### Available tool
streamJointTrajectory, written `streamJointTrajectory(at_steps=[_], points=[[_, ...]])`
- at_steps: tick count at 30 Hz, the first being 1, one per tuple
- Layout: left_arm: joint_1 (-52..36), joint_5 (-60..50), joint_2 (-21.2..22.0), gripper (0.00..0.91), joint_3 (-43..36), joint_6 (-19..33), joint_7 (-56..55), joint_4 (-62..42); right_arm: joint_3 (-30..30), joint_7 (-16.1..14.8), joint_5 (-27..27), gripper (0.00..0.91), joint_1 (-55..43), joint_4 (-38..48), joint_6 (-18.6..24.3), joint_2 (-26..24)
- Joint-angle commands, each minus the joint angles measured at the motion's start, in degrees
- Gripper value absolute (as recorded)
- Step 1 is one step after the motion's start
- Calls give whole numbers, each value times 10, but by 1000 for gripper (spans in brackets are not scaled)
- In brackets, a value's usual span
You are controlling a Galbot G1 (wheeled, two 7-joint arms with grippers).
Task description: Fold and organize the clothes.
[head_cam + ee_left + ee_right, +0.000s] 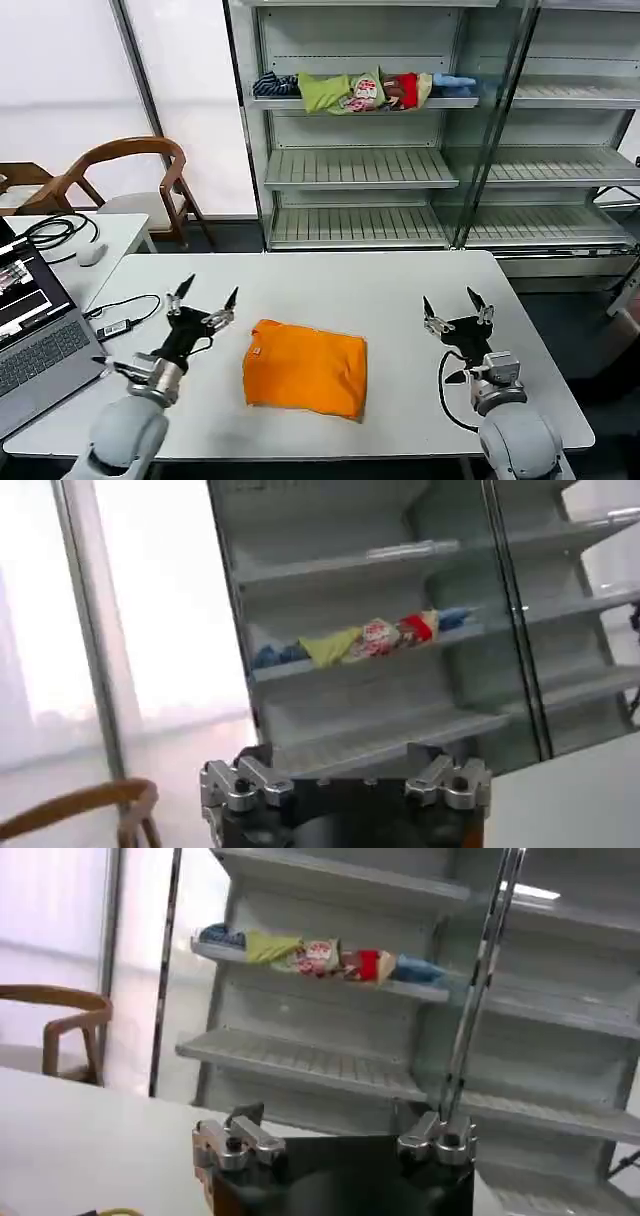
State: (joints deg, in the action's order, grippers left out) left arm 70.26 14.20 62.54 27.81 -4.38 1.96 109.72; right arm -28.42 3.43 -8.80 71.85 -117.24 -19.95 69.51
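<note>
T-shirt [305, 368] lies folded, long axis left-right.

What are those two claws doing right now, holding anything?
Left gripper: open, holding nothing, beside the folded orange T-shirt.
Right gripper: open, holding nothing, on the shirt's other side.

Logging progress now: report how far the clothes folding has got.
Done: the orange T-shirt lies folded into a compact rectangle on the white table. In hand: nothing; the left hand and right hand are open, flanking it. Left: possibly putting it away.
</note>
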Motion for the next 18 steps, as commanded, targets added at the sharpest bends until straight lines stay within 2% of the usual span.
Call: streamJointTrajectory(at_steps=[1,9,18], points=[[38,-28,-10,907,89,48,53,-8,1,0,6,907,-10,31,24,5],[32,-28,-3,907,99,50,50,-14,2,2,7,907,-1,34,31,12],[28,-57,17,907,67,47,33,-10,0,-1,19,907,6,43,50,27]])
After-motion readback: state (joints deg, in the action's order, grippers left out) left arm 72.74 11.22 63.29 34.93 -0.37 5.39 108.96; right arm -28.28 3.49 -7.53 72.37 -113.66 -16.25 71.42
